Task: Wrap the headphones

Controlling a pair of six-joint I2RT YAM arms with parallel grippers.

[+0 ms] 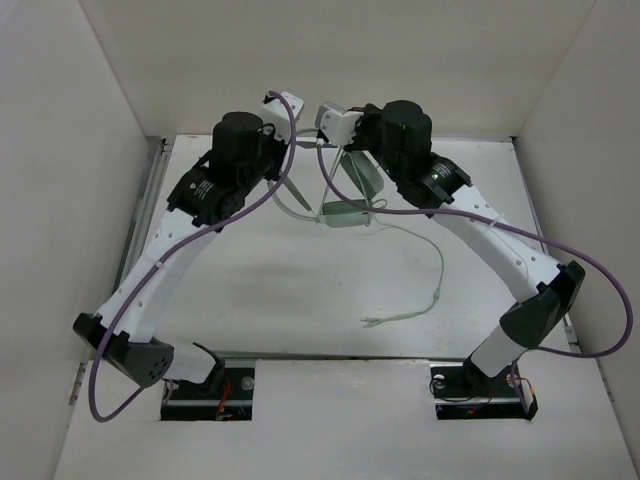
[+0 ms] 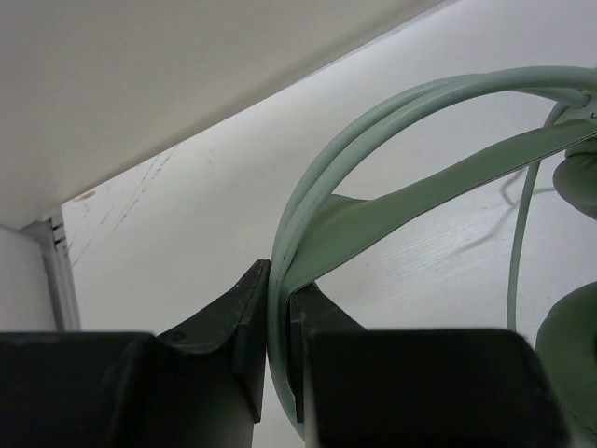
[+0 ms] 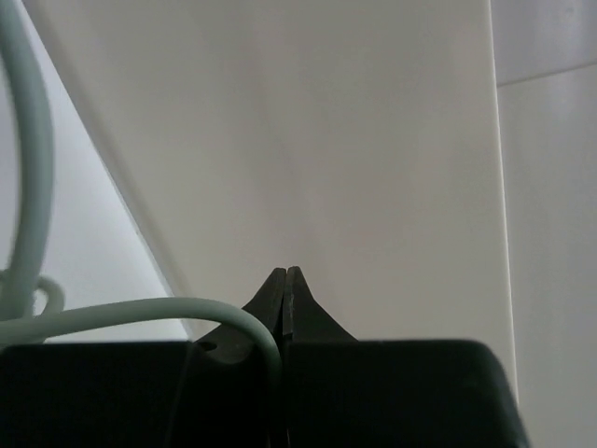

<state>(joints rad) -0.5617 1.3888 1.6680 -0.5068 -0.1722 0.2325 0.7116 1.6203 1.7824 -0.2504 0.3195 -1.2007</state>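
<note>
Table (image 1: 300, 300): white and flat, walled in by pale panels (image 1: 350, 60). Only the top view shows all of it.
Left arm (image 1: 180, 255): reaches from its near base to the far middle of the table, seen whole in the top view alone.
Right arm (image 1: 480, 225): mirrors it from the other side. The two wrists come close together at the far end.
Headphones (image 1: 350, 210): pale mint green, at the far middle between the two wrists. The top view does not show whether they rest on the table.
Headband (image 2: 401, 201): the left wrist view shows thin curved rods with a flat strap beneath them. From above, a long curved rod and parts of the strap appear beside the left gripper.
Earcups (image 2: 574, 187): two, cut off at the right edge of the left wrist view.
Cable (image 1: 440, 270): thin and pale. The top view shows it trailing from the headphones across the table towards the right arm, with its end lying free near the middle. In the right wrist view a stretch curves over one finger to the seam between the two.
Left gripper (image 2: 280, 280): jaws clamped on the headband, shown only by its own camera.
Right gripper (image 3: 284, 280): jaws closed, tips touching. Whether they pinch the cable cannot be told.
</note>
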